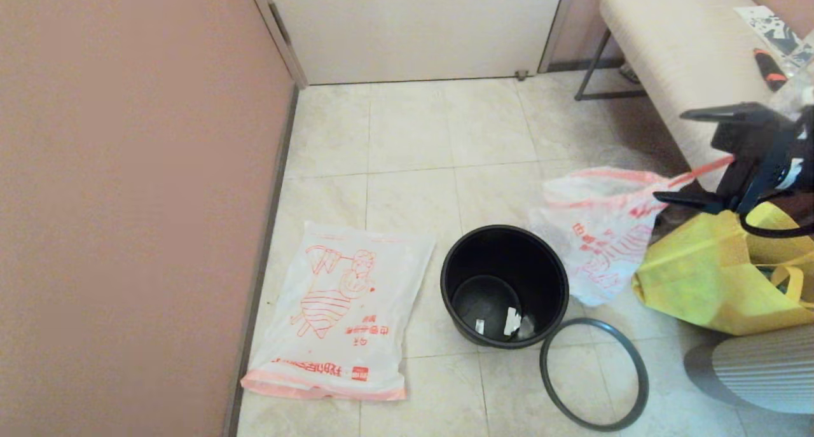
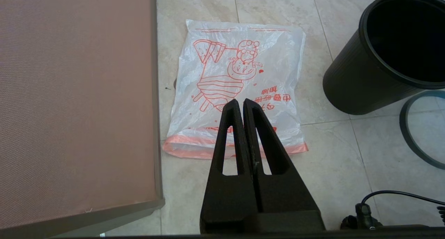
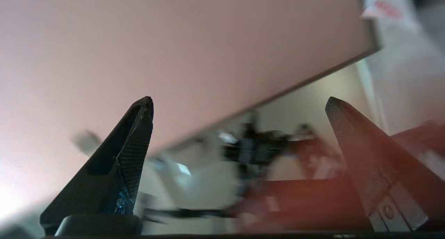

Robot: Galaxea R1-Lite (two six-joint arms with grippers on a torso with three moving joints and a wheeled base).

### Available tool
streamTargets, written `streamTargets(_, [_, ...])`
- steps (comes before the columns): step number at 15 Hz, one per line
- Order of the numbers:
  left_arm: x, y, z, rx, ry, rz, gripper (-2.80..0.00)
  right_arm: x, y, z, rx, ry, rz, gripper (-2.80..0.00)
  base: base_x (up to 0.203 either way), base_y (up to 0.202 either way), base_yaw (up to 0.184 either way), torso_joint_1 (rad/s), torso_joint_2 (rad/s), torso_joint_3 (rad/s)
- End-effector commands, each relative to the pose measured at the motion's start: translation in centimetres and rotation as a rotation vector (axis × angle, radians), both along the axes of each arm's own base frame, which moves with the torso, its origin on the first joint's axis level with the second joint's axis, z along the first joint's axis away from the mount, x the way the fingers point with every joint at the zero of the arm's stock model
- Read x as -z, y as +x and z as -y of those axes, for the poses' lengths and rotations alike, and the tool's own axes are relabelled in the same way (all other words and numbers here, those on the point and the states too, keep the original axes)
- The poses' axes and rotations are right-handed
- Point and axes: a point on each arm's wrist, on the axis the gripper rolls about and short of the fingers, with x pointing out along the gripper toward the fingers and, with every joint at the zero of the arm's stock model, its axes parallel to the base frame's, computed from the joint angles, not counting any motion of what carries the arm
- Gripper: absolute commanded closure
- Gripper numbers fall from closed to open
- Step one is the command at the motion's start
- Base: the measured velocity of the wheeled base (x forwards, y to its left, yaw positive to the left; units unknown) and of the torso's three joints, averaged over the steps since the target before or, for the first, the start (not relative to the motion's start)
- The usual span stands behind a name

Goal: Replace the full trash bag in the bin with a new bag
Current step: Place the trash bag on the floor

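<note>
A small round black plastic bin (image 1: 503,285) stands open on the pale tiled floor (image 1: 413,138), with 2 white scraps on its bottom. Its thin dark grey hoop (image 1: 594,373) lies flat on the tiles just beside it. A smooth white plastic new bag with orange-red cartoon print (image 1: 336,313) lies flat near the pink wall (image 1: 127,189). The lumpy white full trash bag (image 1: 598,233) sits between bin and yellow tote bag (image 1: 712,278); its orange drawstring runs to the right gripper (image 1: 703,157), whose fingers are spread wide apart.
</note>
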Motion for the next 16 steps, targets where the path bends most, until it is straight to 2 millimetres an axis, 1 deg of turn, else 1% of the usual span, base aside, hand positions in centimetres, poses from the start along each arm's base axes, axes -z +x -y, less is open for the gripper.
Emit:
streamTargets(1, [0.0,0.0,0.0,0.0,0.0,-0.002,0.0,4.5,1.7,-0.1,-0.031,-0.031,0.122,-2.8,0.0,0.0,0.0,0.0,0.0,0.0])
streamTargets(2, [0.0,0.0,0.0,0.0,0.0,-0.001,0.0,5.8,2.3,-0.5,-0.051,-0.045,0.174,-2.8,0.0,0.0,0.0,0.0,0.0,0.0])
streamTargets(3, [0.0,0.0,0.0,0.0,0.0,-0.001,0.0,6.7,2.7,-1.1,-0.07,-0.057,0.223,-2.8,0.0,0.0,0.0,0.0,0.0,0.0])
streamTargets(5, [0.0,0.0,0.0,0.0,0.0,-0.002,0.0,7.0,2.8,-2.4,-0.111,-0.07,0.289,-2.8,0.0,0.0,0.0,0.0,0.0,0.0])
streamTargets(6, [0.0,0.0,0.0,0.0,0.0,-0.001,0.0,6.8,2.6,-2.5,-0.111,-0.073,0.302,-2.8,0.0,0.0,0.0,0.0,0.0,0.0])
streamTargets(8, [0.0,0.0,0.0,0.0,0.001,-0.002,0.0,6.1,1.7,-1.9,-0.093,-0.07,0.279,-2.8,0.0,0.0,0.0,0.0,0.0,0.0])
streamTargets(10, [0.0,0.0,0.0,0.001,0.0,-0.002,0.0,3.8,-0.5,-1.7,-0.074,-0.07,0.265,-2.8,0.0,0.0,0.0,0.0,0.0,0.0])
streamTargets(11, [0.0,0.0,0.0,0.0,0.0,-0.002,0.0,2.8,-1.6,-1.2,-0.053,-0.07,0.253,0.0,0.0,0.0,0.0,0.0,0.0,0.0])
streamTargets(13, [0.0,0.0,0.0,0.001,0.0,-0.001,0.0,2.2,-3.1,0.1,-0.001,-0.067,0.199,0.0,0.0,0.0,0.0,0.0,0.0,0.0])
streamTargets(16, [0.0,0.0,0.0,0.001,0.0,-0.001,0.0,3.1,-4.0,0.8,0.059,-0.179,0.031,0.0,0.0,0.0,0.0,0.0,0.0,0.0])
